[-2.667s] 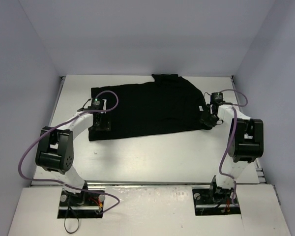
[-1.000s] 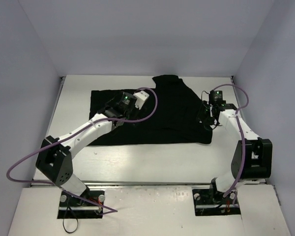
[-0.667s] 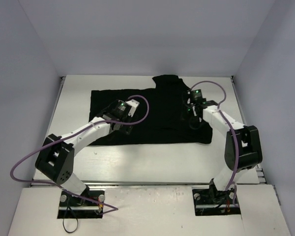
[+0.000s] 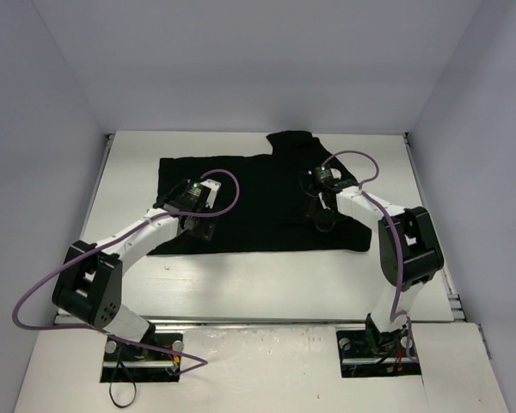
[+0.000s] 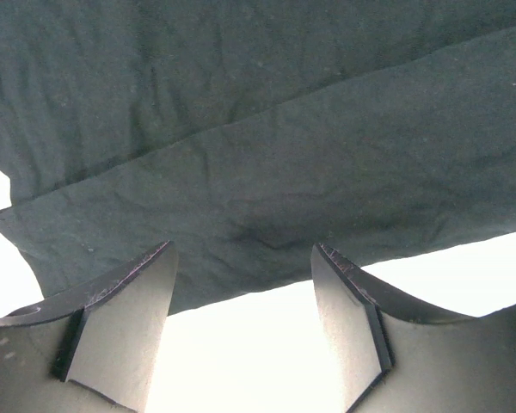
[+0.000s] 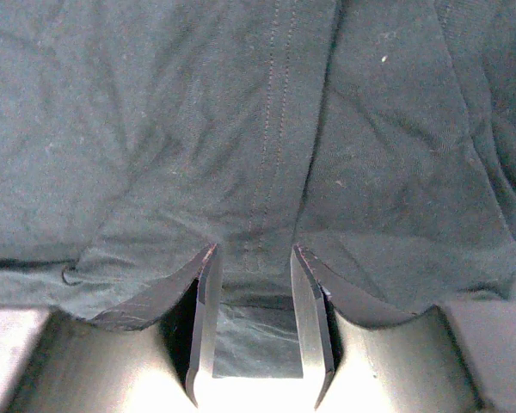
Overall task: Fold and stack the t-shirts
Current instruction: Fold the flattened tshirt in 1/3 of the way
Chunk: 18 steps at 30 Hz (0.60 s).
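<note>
A black t-shirt [image 4: 267, 189] lies spread flat across the back half of the white table [image 4: 267, 284], with one part sticking out toward the rear wall. My left gripper [image 4: 201, 227] hovers at the shirt's near hem, left of centre. In the left wrist view the left gripper [image 5: 242, 249] is open, with the shirt [image 5: 284, 129] edge and bare table [image 5: 241, 344] between its fingers. My right gripper [image 4: 322, 220] is over the shirt's right half. In the right wrist view the right gripper [image 6: 254, 249] stands partly open, fingertips down on the fabric [image 6: 155, 129] beside a stitched seam. No print shows.
Lilac walls close in the table on the left, back and right. Purple cables [image 4: 224, 185] loop above both wrists. Bare white table runs between the shirt's near hem and the arm bases [image 4: 142, 344].
My left gripper has drawn back from the middle of the shirt toward its near hem. My right gripper has slid left from the shirt's right edge onto the fabric. The shirt's near hem has moved toward the arm bases, most at the right.
</note>
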### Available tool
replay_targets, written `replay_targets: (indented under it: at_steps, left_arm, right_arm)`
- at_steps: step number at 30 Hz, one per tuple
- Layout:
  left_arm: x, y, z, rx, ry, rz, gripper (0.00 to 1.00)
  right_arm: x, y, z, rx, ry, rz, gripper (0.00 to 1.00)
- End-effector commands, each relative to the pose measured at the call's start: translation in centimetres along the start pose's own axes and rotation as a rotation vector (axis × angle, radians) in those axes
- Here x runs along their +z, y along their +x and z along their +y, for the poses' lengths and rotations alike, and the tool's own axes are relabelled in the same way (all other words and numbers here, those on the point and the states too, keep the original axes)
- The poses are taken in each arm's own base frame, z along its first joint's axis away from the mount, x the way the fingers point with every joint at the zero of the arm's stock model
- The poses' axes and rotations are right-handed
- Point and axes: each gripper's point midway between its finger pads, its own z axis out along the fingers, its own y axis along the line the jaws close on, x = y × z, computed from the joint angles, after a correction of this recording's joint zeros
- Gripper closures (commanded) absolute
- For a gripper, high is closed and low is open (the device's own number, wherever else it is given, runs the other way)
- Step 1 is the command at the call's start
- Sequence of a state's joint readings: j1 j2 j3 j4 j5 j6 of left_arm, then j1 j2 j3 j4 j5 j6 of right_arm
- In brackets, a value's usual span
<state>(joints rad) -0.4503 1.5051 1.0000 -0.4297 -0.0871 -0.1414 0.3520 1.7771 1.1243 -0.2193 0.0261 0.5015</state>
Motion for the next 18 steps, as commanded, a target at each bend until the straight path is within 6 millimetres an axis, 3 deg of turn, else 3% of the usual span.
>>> replay_targets:
  at_steps: [1,12,18]
  left_arm:
    - [-1.1,-1.5,0.1,-0.021,0.013,-0.063,0.41]
    - [-0.9,-1.3,-0.2,-0.017,0.024,-0.061,0.41]
    - [-0.9,-1.2,-0.3,-0.016,0.030,-0.063,0.41]
  right_arm:
    - [0.0,-0.7,-0.6,0.073,0.060,-0.058,0.65]
    - [1.3,0.7,-1.1,0.106,0.093,-0.021,0.68]
    - [1.6,1.2,-1.3,0.106,0.101,-0.016,0.83]
